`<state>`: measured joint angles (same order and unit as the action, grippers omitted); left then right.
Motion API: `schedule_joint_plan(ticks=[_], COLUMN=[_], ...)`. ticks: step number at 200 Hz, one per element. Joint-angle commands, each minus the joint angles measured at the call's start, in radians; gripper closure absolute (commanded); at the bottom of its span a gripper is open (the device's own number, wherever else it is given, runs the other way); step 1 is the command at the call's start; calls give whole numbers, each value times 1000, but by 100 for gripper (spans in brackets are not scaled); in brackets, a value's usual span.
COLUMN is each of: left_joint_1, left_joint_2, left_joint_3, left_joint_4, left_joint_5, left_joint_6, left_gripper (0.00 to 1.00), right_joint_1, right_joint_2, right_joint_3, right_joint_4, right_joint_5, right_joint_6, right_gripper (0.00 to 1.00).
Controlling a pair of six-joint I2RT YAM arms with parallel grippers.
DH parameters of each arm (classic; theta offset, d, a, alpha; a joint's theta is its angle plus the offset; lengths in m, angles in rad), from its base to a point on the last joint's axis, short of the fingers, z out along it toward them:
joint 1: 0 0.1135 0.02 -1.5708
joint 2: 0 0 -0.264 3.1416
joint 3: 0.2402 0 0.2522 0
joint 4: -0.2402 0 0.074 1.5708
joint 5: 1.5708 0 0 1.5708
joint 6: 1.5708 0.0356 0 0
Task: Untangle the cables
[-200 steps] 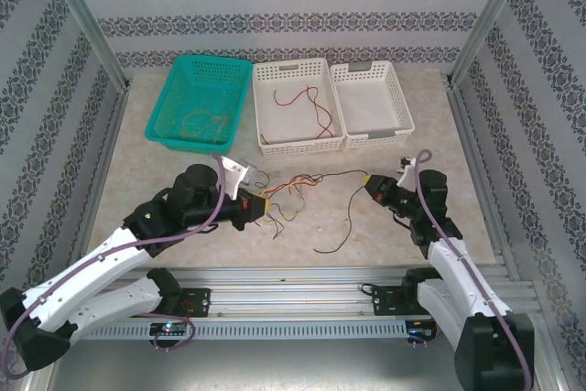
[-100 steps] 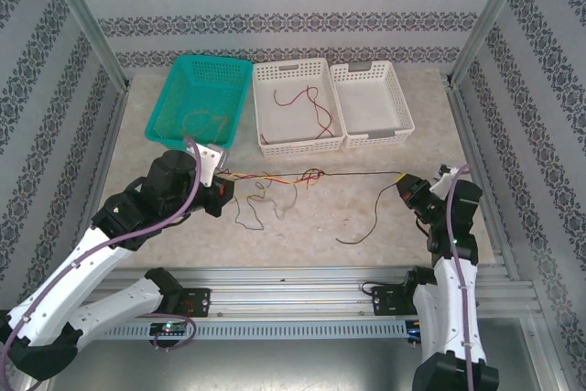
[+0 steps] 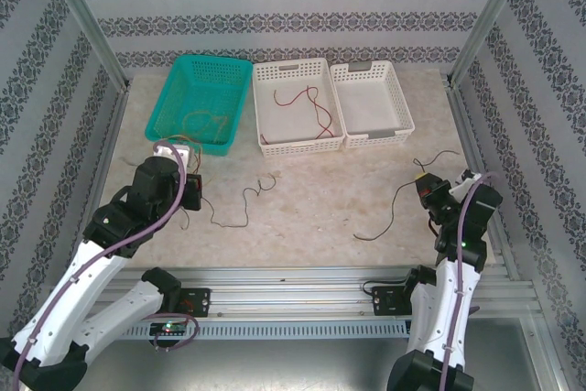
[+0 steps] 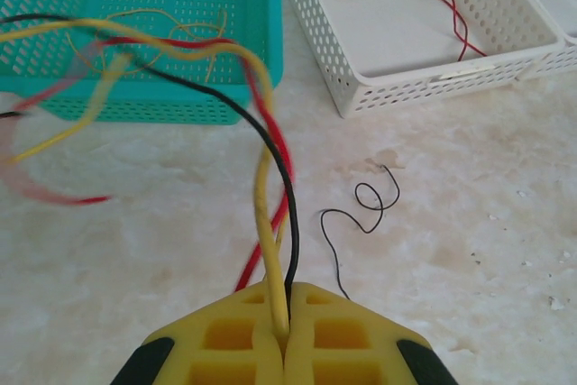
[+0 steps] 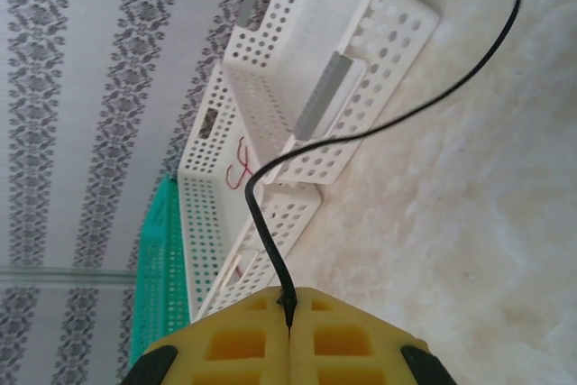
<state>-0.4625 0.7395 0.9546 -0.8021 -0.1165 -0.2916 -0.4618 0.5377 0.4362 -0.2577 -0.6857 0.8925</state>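
Left claw pinches cables running toward teal basket.

left arm: my white shells, black joints
right arm: same white and black
hose: purple-grey, along my arm
finger pads: mine, yellow, square pockets
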Motion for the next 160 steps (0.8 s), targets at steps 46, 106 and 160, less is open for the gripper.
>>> schedule_joint_plan(ticks=[46, 106, 160], left_joint_1=[8, 8, 8], left_joint_2=[39, 73, 82], left_joint_3=[-27, -38, -39], left_joint_4=[18, 38, 45], left_joint_5=[89, 137, 146], left_joint_6=[5, 12, 17], left_gripper=[100, 100, 100], right_joint_1=[151, 229, 337], right_joint_2=[7, 195, 515], right_joint_3=[249, 493, 744], right_joint_4=[11, 81, 36], right_joint_5=[43, 135, 295], right_joint_6=[-32, -50, -201], right_gripper=[100, 100, 100])
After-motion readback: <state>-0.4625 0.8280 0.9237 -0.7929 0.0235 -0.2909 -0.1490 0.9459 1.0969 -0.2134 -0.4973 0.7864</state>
